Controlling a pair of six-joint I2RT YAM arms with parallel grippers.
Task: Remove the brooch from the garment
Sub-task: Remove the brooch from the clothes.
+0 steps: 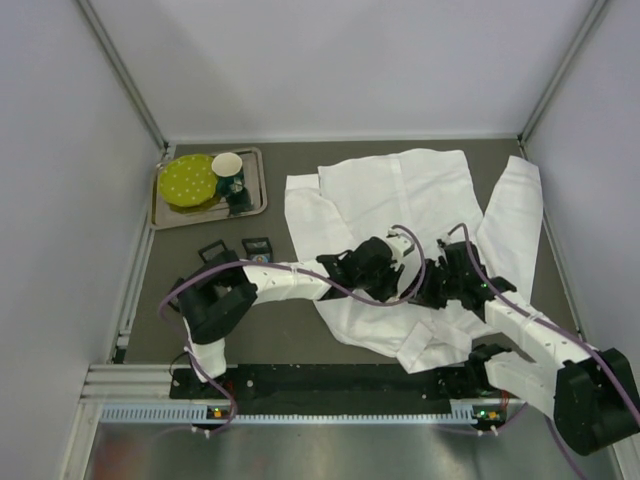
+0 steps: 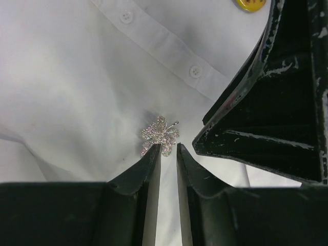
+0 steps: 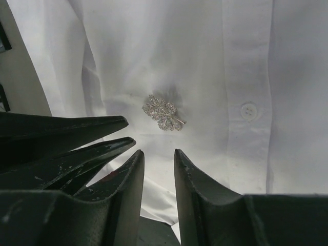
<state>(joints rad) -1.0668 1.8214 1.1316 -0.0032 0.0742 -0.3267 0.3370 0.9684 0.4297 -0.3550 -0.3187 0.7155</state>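
Only wrist views show the brooch (image 2: 161, 135) on the garment (image 2: 72, 87).

The table holds 1 white shirt (image 1: 400, 190), 1 brooch (image 2: 160, 135), 2 grippers (image 2: 168, 148) (image 3: 159, 154), 1 tray (image 1: 255, 195), 1 plate (image 1: 185, 182), 1 cup (image 1: 228, 168) and 3 small black boxes (image 1: 212, 251) (image 1: 258, 245).

Garment (image 1: 400, 200): plain white, with white buttons.
Brooch (image 2: 160, 135): silver, with small glittering stones all over.
Left gripper (image 2: 168, 147): black, with pale scratches.
Right gripper (image 3: 158, 152): black, with the same pale scratches.
Plate (image 1: 188, 180), at ten o'clock from the garment: yellow-green with pale dots.
Tray (image 1: 252, 175): grey metal.
Table (image 1: 285, 325): dark grey-brown.
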